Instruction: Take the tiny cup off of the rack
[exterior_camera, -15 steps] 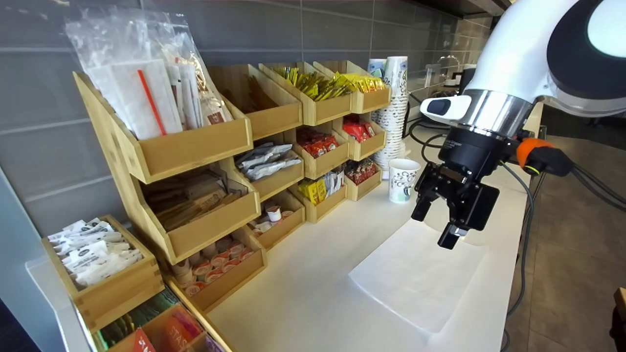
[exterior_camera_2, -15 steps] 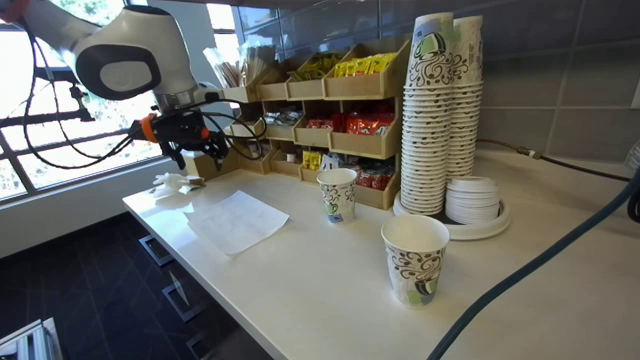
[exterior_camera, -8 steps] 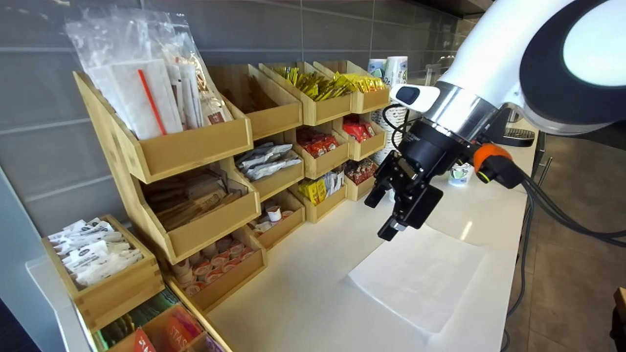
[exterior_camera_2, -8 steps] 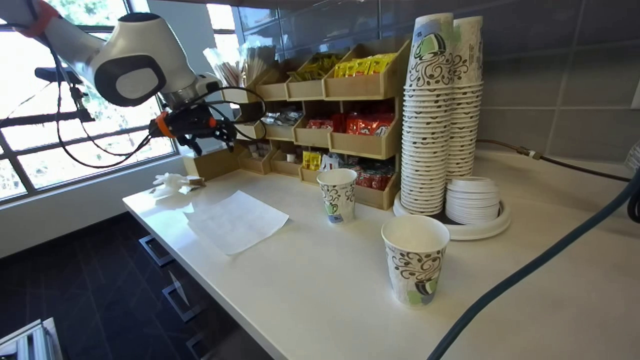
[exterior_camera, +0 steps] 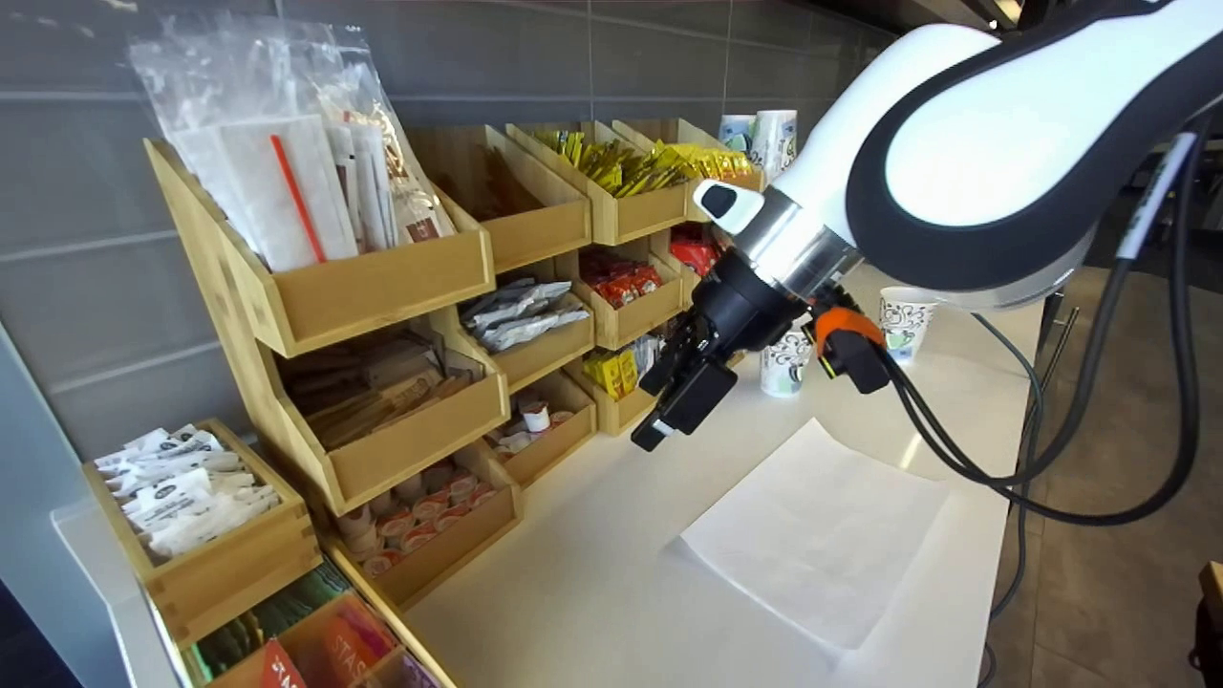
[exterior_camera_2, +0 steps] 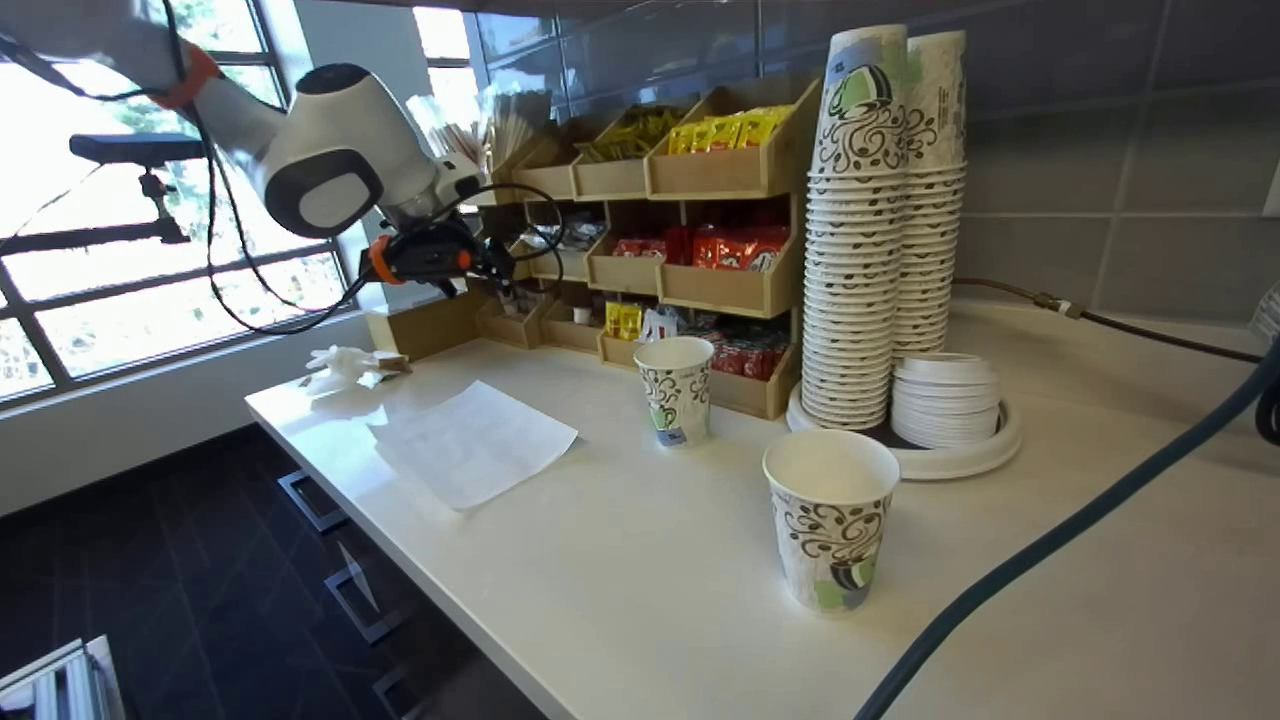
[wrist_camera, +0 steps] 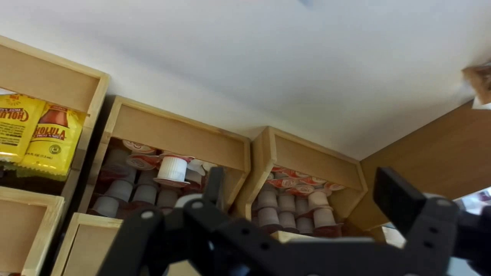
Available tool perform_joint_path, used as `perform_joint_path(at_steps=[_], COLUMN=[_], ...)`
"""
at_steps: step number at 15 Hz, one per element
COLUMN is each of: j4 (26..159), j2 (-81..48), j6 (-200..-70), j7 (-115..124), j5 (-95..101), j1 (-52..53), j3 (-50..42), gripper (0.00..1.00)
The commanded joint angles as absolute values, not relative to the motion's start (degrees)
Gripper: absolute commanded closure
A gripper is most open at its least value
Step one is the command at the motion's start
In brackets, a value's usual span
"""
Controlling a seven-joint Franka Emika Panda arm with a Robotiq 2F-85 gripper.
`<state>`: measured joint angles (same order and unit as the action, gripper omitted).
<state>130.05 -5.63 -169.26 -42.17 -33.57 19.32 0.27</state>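
The tiny cup (exterior_camera: pixel 535 417) is a small pale tub with a reddish-brown lid. It lies on top of other tubs in a bottom-row bin of the plywood rack (exterior_camera: pixel 382 296). In the wrist view the tiny cup (wrist_camera: pixel 173 168) shows left of the fingers, lid edge downward. The neighbouring bin holds several similar tubs (wrist_camera: pixel 285 203), seen between the fingers. My gripper (exterior_camera: pixel 654 406) is open and empty, above the counter in front of the rack and apart from the bins. In the wrist view the gripper's (wrist_camera: pixel 301 176) fingers are wide apart.
Two paper cups (exterior_camera_2: pixel 675 395) (exterior_camera_2: pixel 830 540) stand on the counter, with tall cup stacks (exterior_camera_2: pixel 870 250) beside the rack. A white paper sheet (exterior_camera: pixel 817 535) lies on the counter. A wooden box of white sachets (exterior_camera: pixel 191 497) sits at the rack's near end. Upper bins overhang the lower ones.
The arm has moved along the counter toward the rack's lower bins with the tubs. The gripper has tilted more toward the rack. Nothing was taken hold of.
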Motion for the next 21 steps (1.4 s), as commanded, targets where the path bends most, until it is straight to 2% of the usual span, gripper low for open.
perform_joint_path(at_steps=[1, 19, 21], j4=[122.7, 103.9, 103.0], j2=[-12.6, -31.5, -32.6], j6=[-171.8, -176.3, -177.4], j7=[-42.9, -40.4, -39.1], j5=[-38.2, -38.4, -38.4], j1=[18.6, 16.0, 16.1], j3=[1.2, 1.8, 1.4], gripper=[0.00, 0.00, 0.05])
